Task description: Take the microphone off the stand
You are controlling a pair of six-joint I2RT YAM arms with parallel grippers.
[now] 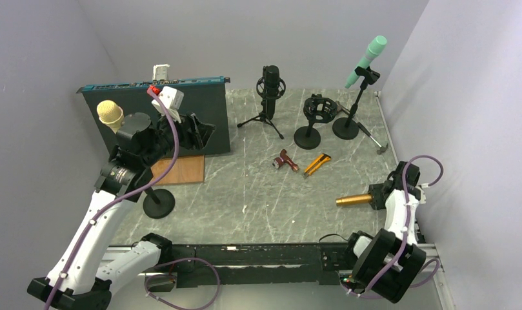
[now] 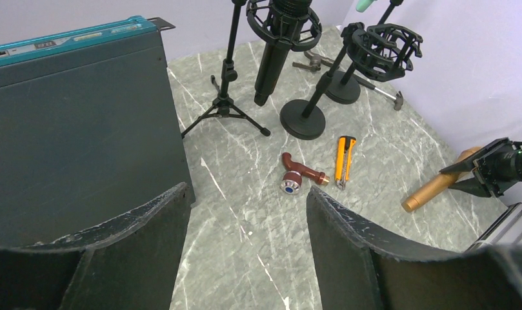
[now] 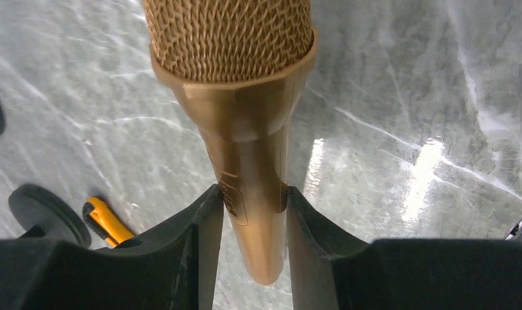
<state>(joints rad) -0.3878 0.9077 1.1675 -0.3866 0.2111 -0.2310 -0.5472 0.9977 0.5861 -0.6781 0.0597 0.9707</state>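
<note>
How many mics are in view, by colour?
Gold microphone, held in the right gripper: 1
Black microphone: 1
Mint-green microphone: 1
Pale yellow microphone: 1
Total: 4

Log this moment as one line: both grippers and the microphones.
left gripper: open, empty | right gripper: shut on gold microphone | yellow microphone: upright, not gripped
</note>
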